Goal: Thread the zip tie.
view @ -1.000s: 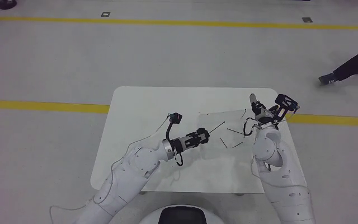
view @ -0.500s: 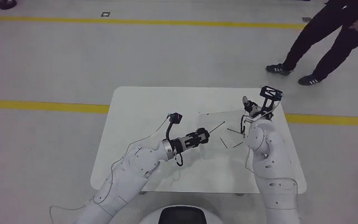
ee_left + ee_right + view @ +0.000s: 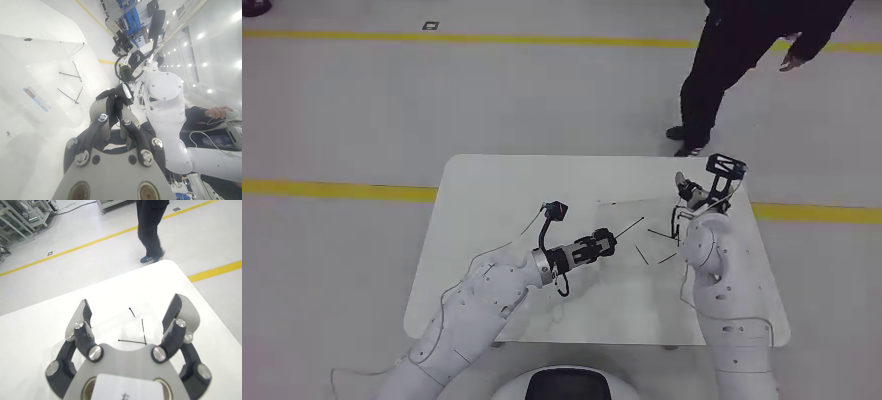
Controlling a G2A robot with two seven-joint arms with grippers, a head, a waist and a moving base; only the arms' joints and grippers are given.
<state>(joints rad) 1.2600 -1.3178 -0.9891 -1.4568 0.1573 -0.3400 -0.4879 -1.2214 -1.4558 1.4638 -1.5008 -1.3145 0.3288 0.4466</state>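
1. Since the left gripper [image 3: 606, 242] is clenched on a zip tie [image 3: 630, 228] by one end only, its long free length, pointing to 2 o'clock in the top view, may well sag or swing, and could then miss the small slot in the head.
2. With the right gripper [image 3: 131, 308] spread wide and holding nothing, the tie has no second support; a skewed pinch there could bend it or tug it out of the left jaws.
3. From the left gripper, the right one sits at 2 o'clock, a little beyond the tie's free tip.
4. On the table [image 3: 502, 200], loose zip ties [image 3: 663, 236] lie near the right gripper at its 7 o'clock and could be grabbed by mistake.
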